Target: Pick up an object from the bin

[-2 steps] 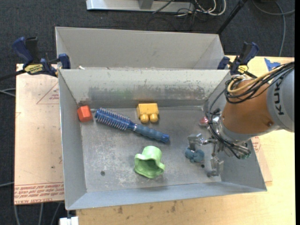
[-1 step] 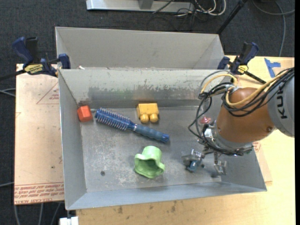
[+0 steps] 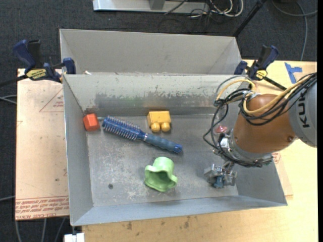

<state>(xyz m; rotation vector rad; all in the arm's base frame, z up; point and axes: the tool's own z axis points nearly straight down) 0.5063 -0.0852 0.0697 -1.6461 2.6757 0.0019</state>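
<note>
Your arm [image 3: 303, 117] comes in over the bin's right rim and bends steeply down, its rounded orange cover [image 3: 262, 127] hanging above the right part of the floor with a loop of cables [image 3: 229, 92] curling off its far side. Under the cover the tool [image 3: 220, 176] points almost straight down and sits low at the floor, close to the near right corner of the bin [image 3: 151, 92]. You cannot tell from here whether the tool is wide or narrow, and nothing can be made out in it. Four loose things lie on the floor, one of each kind, all to the left of the tool and apart from it. The closest to it is one green crumpled cup [image 3: 161, 174], near the middle of the near wall and leaning on its side. Beyond that lies one blue hairbrush [image 3: 141, 133], set slantwise across the middle, its bristled head toward the far left and its handle toward the tool. Just past the brush, close to the far wall, sits one yellow block [image 3: 159, 121] with two round knobs on its near side. In the far left corner, just beside the brush head, stands one small orange-red cube [image 3: 91, 122].
</note>
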